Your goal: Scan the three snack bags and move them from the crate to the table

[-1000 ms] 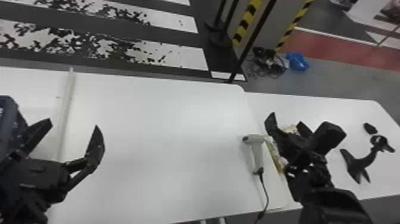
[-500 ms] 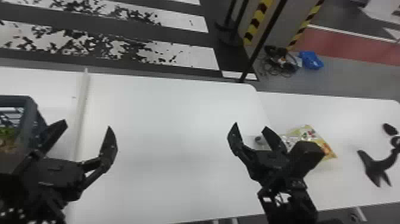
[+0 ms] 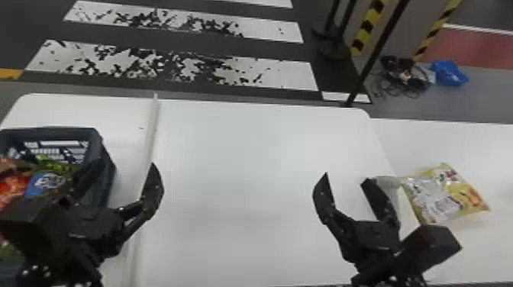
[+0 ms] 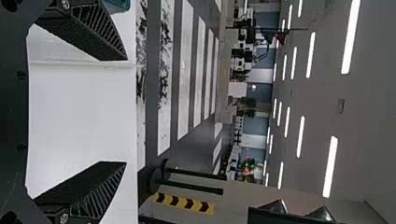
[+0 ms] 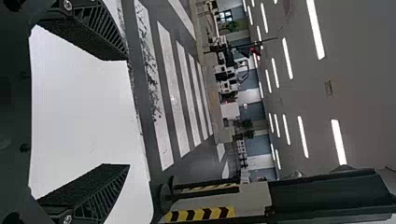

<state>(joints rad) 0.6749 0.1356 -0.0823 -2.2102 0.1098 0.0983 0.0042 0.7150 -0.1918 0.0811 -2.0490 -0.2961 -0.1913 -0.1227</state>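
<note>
The left claw (image 3: 124,166), spread and empty, is near the crate's (image 3: 105,168) right edge, the red bag (image 3: 13,187) and green bag (image 3: 57,165) inside to its left; the right claw (image 3: 346,178), likewise spread and empty, is left of the yellow bag (image 3: 446,194), by the table's (image 3: 248,183) right edge

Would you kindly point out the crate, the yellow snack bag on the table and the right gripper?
Crate (image 3: 57,133): head view, on its far rim.
Yellow snack bag (image 3: 447,195): head view, near its middle.
Right gripper (image 3: 346,176): head view, midway between its fingertips.
</note>
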